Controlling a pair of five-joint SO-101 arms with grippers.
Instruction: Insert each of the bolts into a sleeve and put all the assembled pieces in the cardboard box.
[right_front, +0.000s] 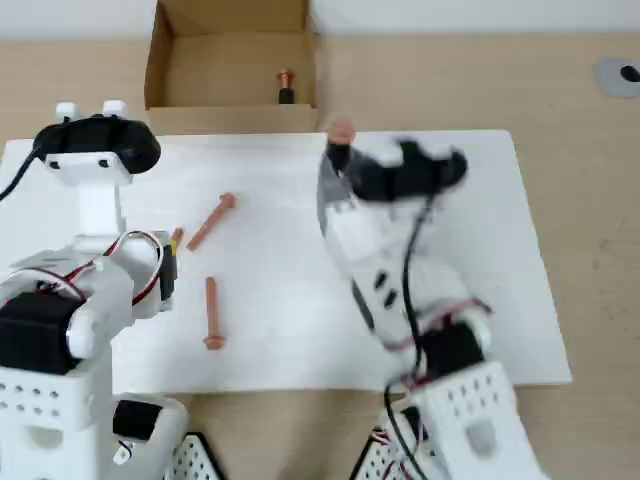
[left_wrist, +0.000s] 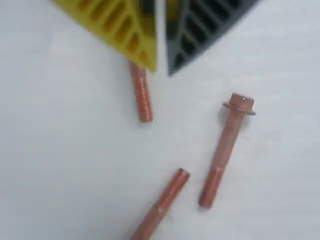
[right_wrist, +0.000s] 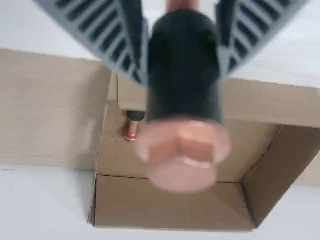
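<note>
Left gripper (left_wrist: 161, 67) hovers over the white mat (right_front: 520, 260) with its fingers drawn nearly together. One bolt (left_wrist: 141, 97) pokes out from under the yellow tip, and I see a second bolt (left_wrist: 225, 150) and a third bolt (left_wrist: 162, 205) loose nearby. Farther back, the cardboard box (right_front: 165, 70) holds one assembled piece (right_front: 285, 85). Right gripper (right_wrist: 182, 75) is clamped on a black sleeve (right_wrist: 184, 65) with a copper bolt head (right_wrist: 182, 150) protruding, at the box's near wall.
</note>
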